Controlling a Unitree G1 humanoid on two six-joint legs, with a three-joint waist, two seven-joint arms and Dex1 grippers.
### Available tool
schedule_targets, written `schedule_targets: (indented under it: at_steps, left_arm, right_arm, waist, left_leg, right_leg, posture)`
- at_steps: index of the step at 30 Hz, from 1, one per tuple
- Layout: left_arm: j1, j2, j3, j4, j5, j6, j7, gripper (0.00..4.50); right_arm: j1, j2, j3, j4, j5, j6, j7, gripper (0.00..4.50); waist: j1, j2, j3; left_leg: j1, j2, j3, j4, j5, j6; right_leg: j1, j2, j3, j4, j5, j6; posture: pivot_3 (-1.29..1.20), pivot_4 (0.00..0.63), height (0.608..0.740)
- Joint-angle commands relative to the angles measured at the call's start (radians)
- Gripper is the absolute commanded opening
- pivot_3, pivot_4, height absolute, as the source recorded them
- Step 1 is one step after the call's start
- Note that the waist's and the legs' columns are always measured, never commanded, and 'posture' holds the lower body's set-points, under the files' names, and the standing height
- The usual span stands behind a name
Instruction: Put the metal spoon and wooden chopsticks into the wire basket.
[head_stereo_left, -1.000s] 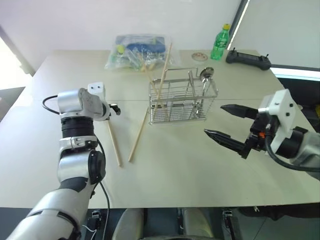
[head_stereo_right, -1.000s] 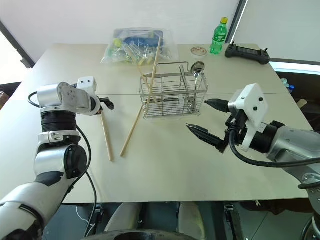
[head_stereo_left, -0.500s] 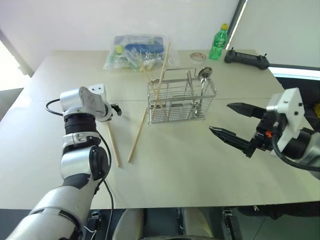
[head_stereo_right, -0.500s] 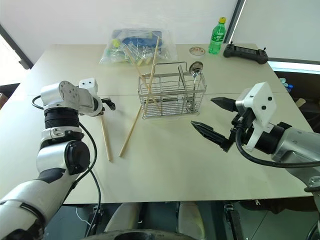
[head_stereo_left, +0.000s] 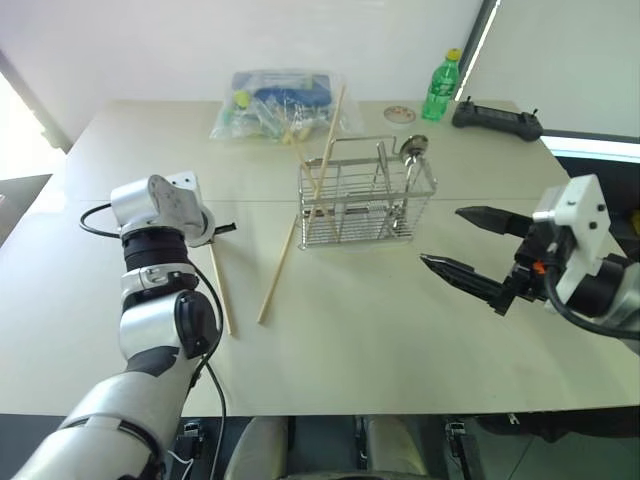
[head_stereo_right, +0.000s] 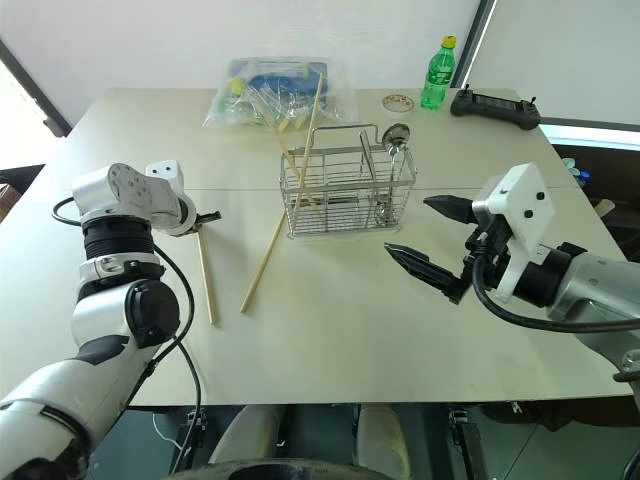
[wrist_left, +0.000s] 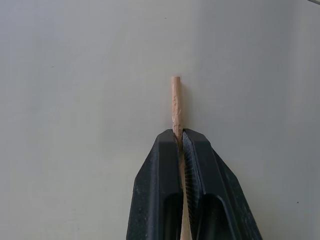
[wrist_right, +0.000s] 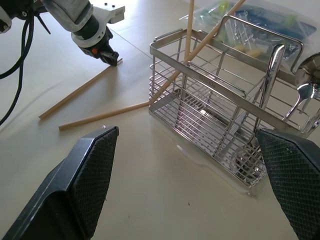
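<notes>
My left gripper (wrist_left: 179, 135) is shut on the far end of a wooden chopstick (head_stereo_left: 220, 292) that lies flat on the table, left of the wire basket (head_stereo_left: 365, 196); that stick's tip (wrist_left: 175, 87) pokes out past the fingers. A second chopstick (head_stereo_left: 279, 268) lies loose on the table, its far end by the basket's left side. Two more chopsticks (head_stereo_left: 328, 145) stand leaning inside the basket. The metal spoon (head_stereo_left: 413, 147) stands in the basket's right end, bowl up. My right gripper (head_stereo_left: 443, 237) hovers open to the right of the basket, holding nothing.
A clear plastic bag (head_stereo_left: 275, 101) with blue and yellow contents lies behind the basket. A green bottle (head_stereo_left: 441, 85), a small round dish (head_stereo_left: 399, 114) and a black controller (head_stereo_left: 497, 120) sit at the far right of the table (head_stereo_left: 350, 370).
My left gripper, open before, has shut on the end of the chopstick on the table. The right gripper stays open in the same place.
</notes>
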Motion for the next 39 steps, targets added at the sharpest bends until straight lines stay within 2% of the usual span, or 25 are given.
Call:
schedule_targets:
  at_steps: [1,3,6,11,15,18,23,34,37,39]
  left_arm:
    - [-0.013,-0.003,0.018,0.017,-0.002,0.003,0.003,0.05]
    - [-0.024,0.003,0.023,0.026,-0.011,-0.035,-0.004,0.05]
    - [-0.084,0.031,0.03,0.06,-0.048,-0.232,-0.067,0.05]
    - [-0.206,0.096,-0.012,0.091,-0.121,-0.612,-0.316,0.05]
    - [-0.29,0.126,-0.004,0.029,-0.212,-0.874,-0.518,0.05]
    - [-0.347,0.122,0.014,-0.04,-0.317,-0.9,-0.595,0.05]
    - [-0.385,0.103,-0.05,-0.104,-0.403,-0.874,-0.693,0.05]
    - [-0.215,0.039,-0.342,-0.265,-0.36,-0.951,-0.946,0.05]
    - [-0.123,0.028,-0.426,-0.302,-0.292,-1.041,-0.983,0.05]
    - [-0.087,0.022,-0.439,-0.304,-0.285,-1.047,-0.98,0.05]
  right_arm:
    - [0.006,-0.016,-0.029,-0.019,0.009,-0.02,0.009,4.5]
    - [0.009,-0.016,-0.028,-0.018,0.007,-0.022,0.011,4.5]
    - [0.015,-0.014,-0.029,-0.015,0.006,-0.022,0.013,4.5]
    - [0.019,-0.016,-0.03,-0.012,0.013,-0.018,0.014,4.5]
    - [0.007,-0.023,-0.031,-0.001,0.026,-0.014,0.007,4.5]
    - [0.004,-0.015,-0.028,-0.008,0.038,-0.015,-0.017,4.5]
    - [0.033,0.006,-0.026,-0.03,0.035,-0.024,-0.051,4.5]
    - [0.072,0.031,-0.057,-0.072,0.058,-0.037,-0.135,4.5]
    - [0.087,0.027,-0.073,-0.078,0.065,-0.042,-0.147,4.5]
    - [0.089,0.024,-0.08,-0.074,0.075,-0.046,-0.154,4.5]
  waist:
    - [0.0,0.0,0.0]
    - [0.0,0.0,0.0]
    - [0.002,-0.001,0.0]
    - [0.0,-0.003,0.002]
    - [-0.002,-0.002,0.001]
    - [-0.002,-0.002,0.001]
    - [-0.001,-0.002,0.001]
    - [-0.006,-0.002,0.001]
    - [-0.001,0.0,0.0]
    - [0.001,0.0,0.0]
  left_leg:
    - [0.0,0.0,0.0,0.0,0.0,0.0]
    - [0.0,0.0,0.0,0.0,0.0,0.0]
    - [0.0,0.0,0.0,0.0,0.0,0.0]
    - [-0.003,0.0,0.0,0.0,0.001,-0.001]
    - [-0.002,0.0,0.002,-0.001,0.0,-0.001]
    - [-0.002,0.0,0.003,-0.002,0.0,0.0]
    - [-0.002,0.0,0.002,-0.001,0.0,0.0]
    - [-0.001,0.001,0.001,0.003,0.0,0.001]
    - [0.0,0.001,0.001,0.0,-0.001,0.001]
    - [0.0,0.001,0.001,0.001,0.0,0.001]
  right_leg:
    - [0.0,0.0,0.0,0.0,0.0,0.0]
    - [0.0,0.0,0.0,0.0,0.0,0.0]
    - [0.0,0.0,0.0,0.0,0.0,0.0]
    - [-0.002,0.0,-0.001,-0.001,0.0,-0.001]
    - [-0.003,-0.002,0.0,-0.002,0.001,-0.001]
    - [-0.003,-0.003,0.0,-0.002,0.0,0.0]
    - [-0.002,-0.002,0.0,-0.002,0.0,0.0]
    - [0.001,0.0,0.0,-0.002,0.0,0.0]
    - [0.001,0.0,0.001,-0.002,0.0,0.0]
    - [0.001,0.0,0.001,-0.002,0.0,-0.001]
  posture:
    - [0.0,0.15,0.726]
    - [0.0,0.15,0.726]
    - [0.0,0.15,0.726]
    - [0.0,0.15,0.726]
    - [0.0,0.15,0.726]
    - [0.0,0.15,0.726]
    - [0.0,0.15,0.726]
    - [0.0,0.15,0.726]
    - [0.0,0.15,0.726]
    - [0.0,0.15,0.726]
